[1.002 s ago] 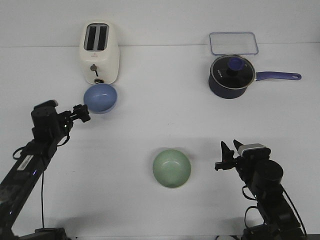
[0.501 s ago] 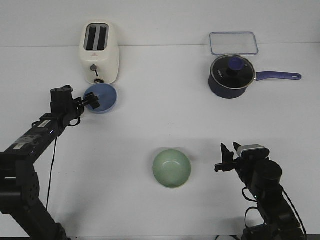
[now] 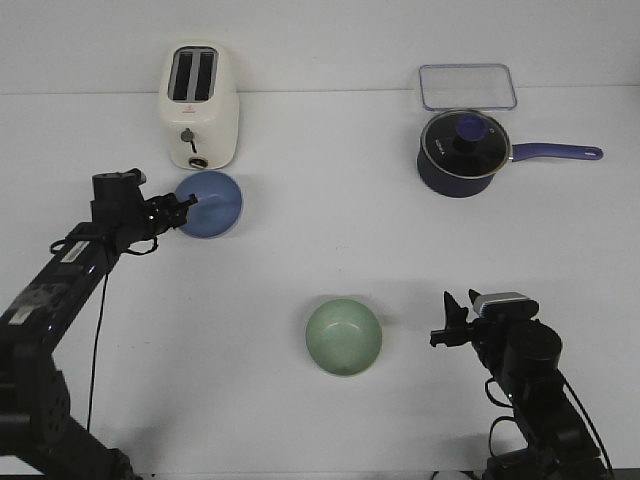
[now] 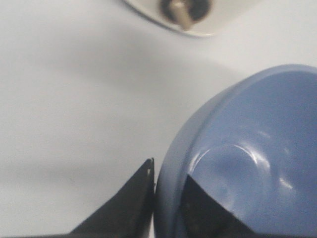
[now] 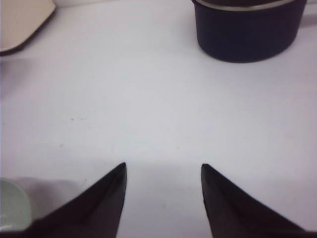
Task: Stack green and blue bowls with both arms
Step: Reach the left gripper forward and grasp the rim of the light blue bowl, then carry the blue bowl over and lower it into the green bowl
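From the front, the left arm (image 3: 60, 275) reaches in from 8 o'clock toward the blue bowl (image 3: 209, 204). The left gripper (image 3: 186, 204) pinches the bowl's near-left rim: in the left wrist view one finger (image 4: 124, 208) lies outside the wall and the other inside the blue bowl (image 4: 247, 153), so the claw is narrow and holding the rim. The bowl sits at about 10 o'clock on the table (image 3: 320, 260), just below the toaster (image 3: 201, 105) and near it.

The green bowl (image 3: 343, 337) rests upright at 6 o'clock, well apart from the blue one, with nothing touching it.

At 1 o'clock stands the saucepan (image 3: 463, 151), lid on, handle pointing to 3 o'clock, with a clear tray (image 3: 467, 86) just behind it.

The right gripper (image 3: 452, 322) hangs at 4 o'clock, beside the green bowl but apart from it. In the right wrist view its fingers (image 5: 94, 208) are spread wide over bare table, holding nothing.
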You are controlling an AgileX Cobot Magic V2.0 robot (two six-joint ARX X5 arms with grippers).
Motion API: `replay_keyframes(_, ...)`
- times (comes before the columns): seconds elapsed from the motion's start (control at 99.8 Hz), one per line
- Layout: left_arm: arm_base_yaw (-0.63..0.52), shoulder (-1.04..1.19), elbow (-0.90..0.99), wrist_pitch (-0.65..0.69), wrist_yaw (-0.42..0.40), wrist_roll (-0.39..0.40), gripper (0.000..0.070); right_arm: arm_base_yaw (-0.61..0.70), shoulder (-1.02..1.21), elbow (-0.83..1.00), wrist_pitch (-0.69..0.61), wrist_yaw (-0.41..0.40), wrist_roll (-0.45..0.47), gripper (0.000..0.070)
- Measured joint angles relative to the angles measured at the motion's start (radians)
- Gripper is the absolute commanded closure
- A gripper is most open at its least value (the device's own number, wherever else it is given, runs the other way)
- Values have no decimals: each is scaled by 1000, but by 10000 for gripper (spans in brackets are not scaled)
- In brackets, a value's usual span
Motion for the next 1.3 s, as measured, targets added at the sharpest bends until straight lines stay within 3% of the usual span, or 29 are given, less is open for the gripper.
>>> replay_keyframes(0.13,-38,-171,0,-110,14,64,686,0,-52,-40,-3,3,7,397)
replay_keyframes(0.31,-165,-336,-99,-118,131,106,686,0,-70,-50,0,3,17,399)
replay_keyframes(0.481,-394,-362,-217,-124,138,108,686,0,-70,-50,9,3,23,399)
replay_keyframes(0.651,-587,-314,-264,-42,137,82,686,0,-70,-50,10,2,23,400)
replay_keyframes(0.891,-693,-195,-264,50,74,70,681,0,-70,-50,10,1,23,400)
replay_keyframes(0.941,-696,-175,-264,56,56,69,620,0,-70,-50,10,1,23,400)
replay_keyframes(1.032,-697,-162,-264,73,50,55,368,0,-70,-50,10,1,23,400)
replay_keyframes(1.082,-698,-163,-264,82,51,52,276,0,-70,-50,10,1,23,400)
replay_keyframes(1.302,-677,-234,-264,68,55,53,279,0,-70,-50,10,2,23,400)
